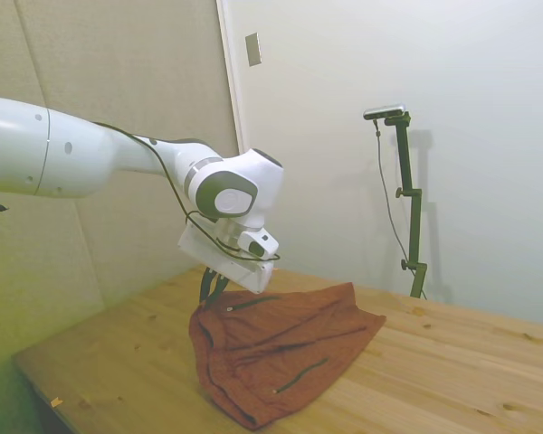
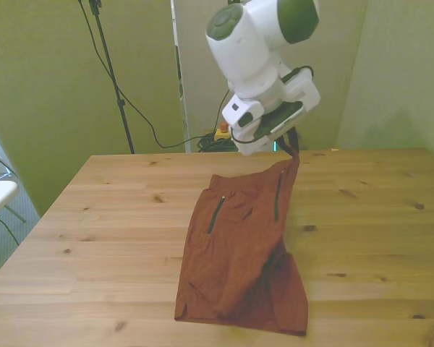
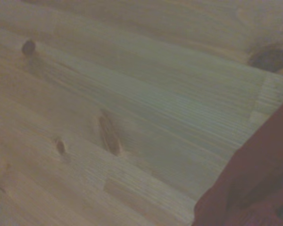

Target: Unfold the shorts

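Side view: gripper (image 1: 211, 287) pinching corner of shorts (image 1: 281, 348), corner lifted well off table (image 1: 452, 362); rest of fabric draped on wood, bunched, dark pocket lines showing.
Front view: gripper (image 2: 292, 144) holds top corner at front view's right; shorts (image 2: 239, 249) trail down across table (image 2: 94, 217) toward near edge.
Wrist view: blurred wood (image 3: 108, 103), red fabric (image 3: 254, 179) at one corner.
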Controlling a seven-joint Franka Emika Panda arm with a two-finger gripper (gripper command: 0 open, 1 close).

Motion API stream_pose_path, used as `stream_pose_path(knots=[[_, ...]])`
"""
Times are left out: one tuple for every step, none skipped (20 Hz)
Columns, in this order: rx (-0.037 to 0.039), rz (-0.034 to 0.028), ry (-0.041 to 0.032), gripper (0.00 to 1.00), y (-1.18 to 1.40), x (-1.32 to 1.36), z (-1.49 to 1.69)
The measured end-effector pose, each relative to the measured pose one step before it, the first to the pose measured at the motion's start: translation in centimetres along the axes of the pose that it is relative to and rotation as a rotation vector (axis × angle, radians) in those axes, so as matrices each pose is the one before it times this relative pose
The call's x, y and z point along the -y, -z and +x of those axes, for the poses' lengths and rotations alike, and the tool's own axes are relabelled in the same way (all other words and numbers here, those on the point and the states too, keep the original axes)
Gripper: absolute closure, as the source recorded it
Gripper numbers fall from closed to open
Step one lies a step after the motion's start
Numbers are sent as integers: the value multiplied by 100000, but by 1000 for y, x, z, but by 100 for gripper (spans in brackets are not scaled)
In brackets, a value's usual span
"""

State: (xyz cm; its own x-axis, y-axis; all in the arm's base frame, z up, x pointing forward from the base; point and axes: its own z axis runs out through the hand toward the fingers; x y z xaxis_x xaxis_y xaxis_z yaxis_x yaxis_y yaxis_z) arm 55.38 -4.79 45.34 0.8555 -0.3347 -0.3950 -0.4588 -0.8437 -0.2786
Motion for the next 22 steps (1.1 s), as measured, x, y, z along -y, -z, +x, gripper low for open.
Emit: stream_pose_path(knots=[[522,-2154,1379,0,-1027,625,-163],[321,-1938,1271,0,-1083,607,-130],[250,-1492,1111,0,-1009,545,-102],[346,-1020,893,0,-955,480,-88],[327,-787,625,0,-878,404,-34],[539,-554,586,0,-669,335,-76],[477,-427,475,0,-549,311,-37],[393,-314,388,0,-362,253,-34],[314,-257,395,0,-237,257,-52],[246,-222,298,0,-194,221,-65],[33,-124,128,0,-148,144,-38],[-392,-1,-126,0,-107,80,27],[-977,176,-560,0,-34,-2,120],[-1495,809,-2137,0,133,-29,195],[-2540,1745,-3891,0,409,-26,324],[-3264,1380,-3852,0,738,-113,511],[-3753,1545,-3719,0,1072,-157,878],[-4090,1727,-3754,0,1209,-212,1289],[-3823,1592,-3908,0,913,-314,1575],[-3729,1514,-4078,0,692,-311,1779],[-4916,1859,-5380,0,543,-275,2441],[-3258,1160,-3819,0,192,-33,1803]])
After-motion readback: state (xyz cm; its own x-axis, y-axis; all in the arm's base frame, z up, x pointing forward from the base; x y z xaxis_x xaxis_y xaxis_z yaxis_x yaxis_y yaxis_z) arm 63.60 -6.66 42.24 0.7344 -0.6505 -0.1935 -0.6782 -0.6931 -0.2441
